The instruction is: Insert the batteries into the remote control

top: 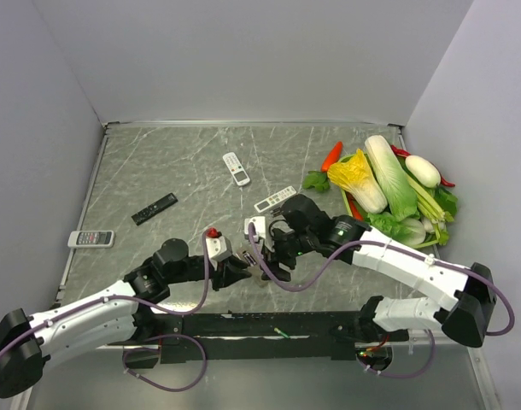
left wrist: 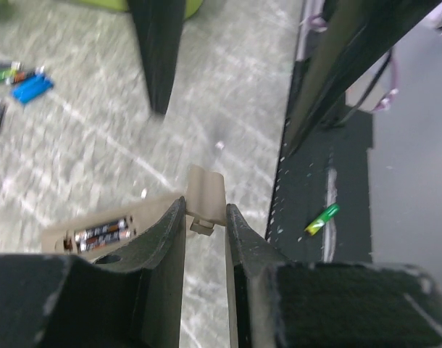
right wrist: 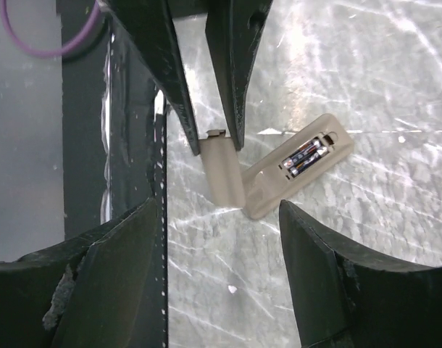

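Note:
The remote control [right wrist: 279, 177] lies back-up on the marble table, its bay holding two batteries [right wrist: 302, 157]. My left gripper [left wrist: 205, 206] is shut on the tab end of the beige battery cover [right wrist: 222, 170], whose other end is in the air well above the remote. My right gripper [right wrist: 217, 210] hangs open well above the table beside the remote, with nothing between its fingers [right wrist: 330, 275]. In the top view both grippers, left [top: 240, 272] and right [top: 267, 265], crowd together and hide part of the remote. Several loose batteries [left wrist: 22, 83] lie farther off.
A green battery [left wrist: 321, 219] lies on the black base strip [top: 269, 329]. Other remotes are scattered about: a white one [top: 236, 168], a black one [top: 154, 208], a grey one [top: 91, 238], and another white one [top: 275, 198]. Vegetables [top: 389, 184] are piled at the right.

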Tool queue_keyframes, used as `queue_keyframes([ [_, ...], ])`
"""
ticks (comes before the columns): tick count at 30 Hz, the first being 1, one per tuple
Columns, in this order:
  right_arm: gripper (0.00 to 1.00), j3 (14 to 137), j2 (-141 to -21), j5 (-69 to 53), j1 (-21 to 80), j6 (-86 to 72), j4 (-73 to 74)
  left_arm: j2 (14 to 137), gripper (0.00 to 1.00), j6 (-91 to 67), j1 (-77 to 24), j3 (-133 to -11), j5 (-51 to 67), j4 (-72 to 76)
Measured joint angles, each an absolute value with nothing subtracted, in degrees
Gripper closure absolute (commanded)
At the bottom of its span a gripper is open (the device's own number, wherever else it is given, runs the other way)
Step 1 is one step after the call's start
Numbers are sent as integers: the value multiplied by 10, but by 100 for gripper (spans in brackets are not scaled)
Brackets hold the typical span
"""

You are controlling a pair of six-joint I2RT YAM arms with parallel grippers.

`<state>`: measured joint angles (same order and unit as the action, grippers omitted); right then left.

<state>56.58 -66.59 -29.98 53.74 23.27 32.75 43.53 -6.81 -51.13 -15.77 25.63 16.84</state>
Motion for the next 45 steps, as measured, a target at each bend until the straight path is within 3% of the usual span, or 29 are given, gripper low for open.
queue_keyframes([
  [16, 41, 571, -704, -259, 590, 279, 326, 445, 99, -67, -511, -195, 291, 164],
  [24, 59, 571, -712, -229, 607, 275, 307, 441, 99, -73, -511, -199, 291, 165],
  [26, 73, 571, -712, -223, 610, 273, 304, 440, 99, -76, -511, -199, 291, 165],
  [29, 92, 571, -712, -220, 612, 269, 305, 440, 86, -81, -511, -200, 287, 163],
  [30, 96, 571, -712, -219, 612, 268, 305, 439, 73, -82, -511, -200, 286, 163],
  [33, 100, 570, -712, -218, 612, 267, 300, 428, 48, -87, -511, -200, 271, 153],
  [36, 100, 570, -716, -213, 613, 255, 289, 398, 34, -102, -512, -200, 228, 132],
  [40, 100, 570, -744, -183, 606, 212, 264, 335, 25, -137, -512, -205, 129, 90],
  [45, 100, 558, -788, -104, 596, 104, 197, 259, 10, -233, -512, -274, -88, -58],
])
